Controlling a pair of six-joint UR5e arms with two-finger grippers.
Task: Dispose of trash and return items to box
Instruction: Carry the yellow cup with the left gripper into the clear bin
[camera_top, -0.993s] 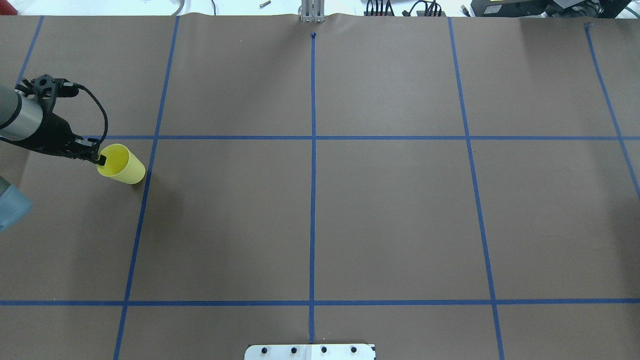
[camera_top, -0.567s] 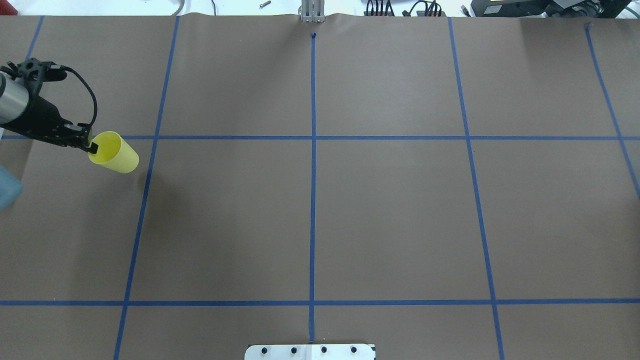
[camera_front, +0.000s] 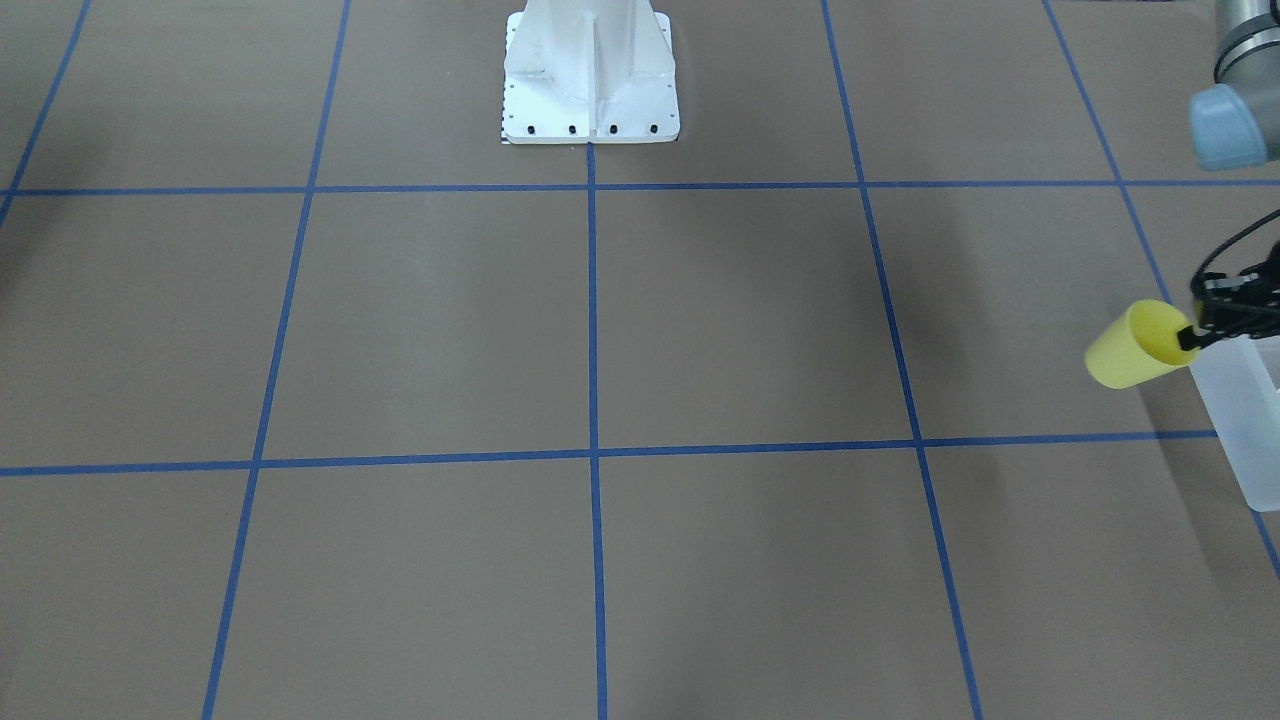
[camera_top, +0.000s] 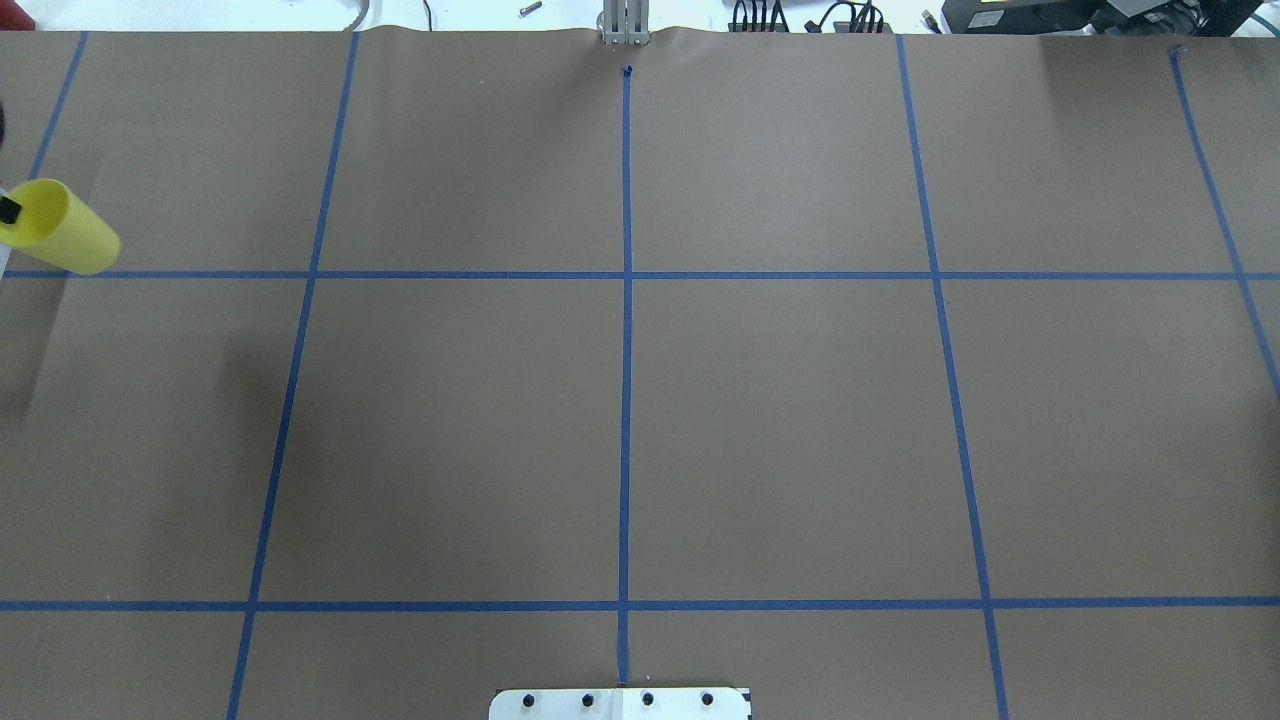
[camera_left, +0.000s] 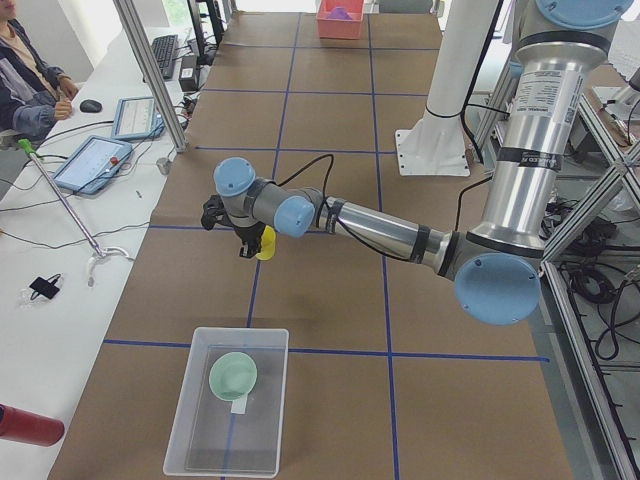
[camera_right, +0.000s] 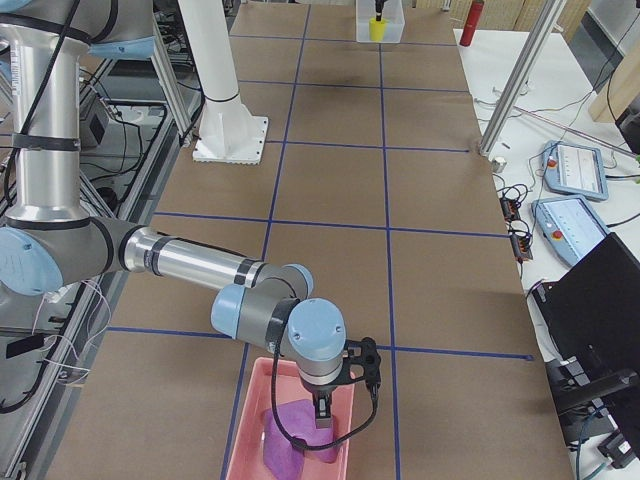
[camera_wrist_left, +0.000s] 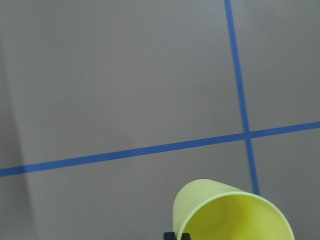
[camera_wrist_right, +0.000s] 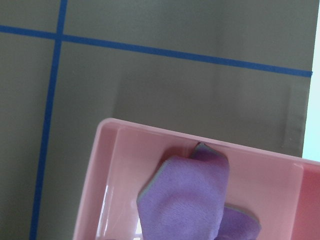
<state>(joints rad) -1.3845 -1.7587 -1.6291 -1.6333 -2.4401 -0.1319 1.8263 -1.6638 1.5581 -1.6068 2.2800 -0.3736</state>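
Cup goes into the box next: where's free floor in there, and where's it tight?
Free: in the left view, the box floor's near end, between the white scrap and the near wall. Tight: the far half, where the bowl sits. The cup hangs outside it, in the left jaws.

mint-green bowl (camera_left: 232, 375): upright inside frosted box (camera_left: 183, 405) | yellow cup (camera_front: 1135, 347): about upright, lifted off table, near box
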